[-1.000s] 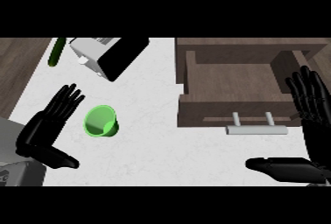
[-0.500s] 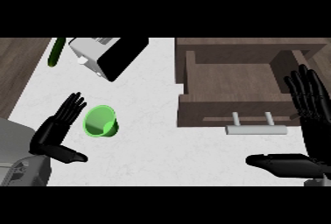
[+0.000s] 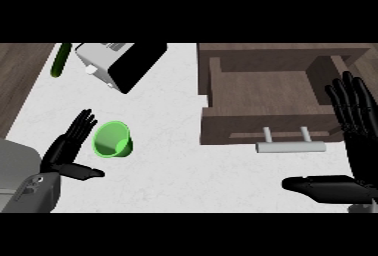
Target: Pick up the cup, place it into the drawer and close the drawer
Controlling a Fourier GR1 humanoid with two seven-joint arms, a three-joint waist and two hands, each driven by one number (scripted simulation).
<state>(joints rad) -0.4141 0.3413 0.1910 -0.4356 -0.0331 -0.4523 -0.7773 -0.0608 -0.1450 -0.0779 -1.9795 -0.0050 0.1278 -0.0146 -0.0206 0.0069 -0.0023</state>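
Observation:
A green cup (image 3: pixel 113 139) stands upright on the white counter (image 3: pixel 170 130), left of centre. My left hand (image 3: pixel 68 148) is just to its left, fingers straight and open, thumb pointing right below the cup, not touching it. The brown drawer (image 3: pixel 269 102) stands pulled open at the upper right, with nothing inside and a silver handle (image 3: pixel 290 146) on its front. At the right edge my right hand (image 3: pixel 354 135) is open, fingers up beside the drawer's right wall, thumb stretched left.
A white and black toaster (image 3: pixel 118 62) sits at the back left of the counter. A dark green cucumber-like object (image 3: pixel 60 60) lies at the counter's far left edge. Wooden floor shows to the left of the counter.
My left hand has edged right and turned more upright beside the cup, its grey forearm now showing at the lower left. The cup, drawer and right hand have stayed put.

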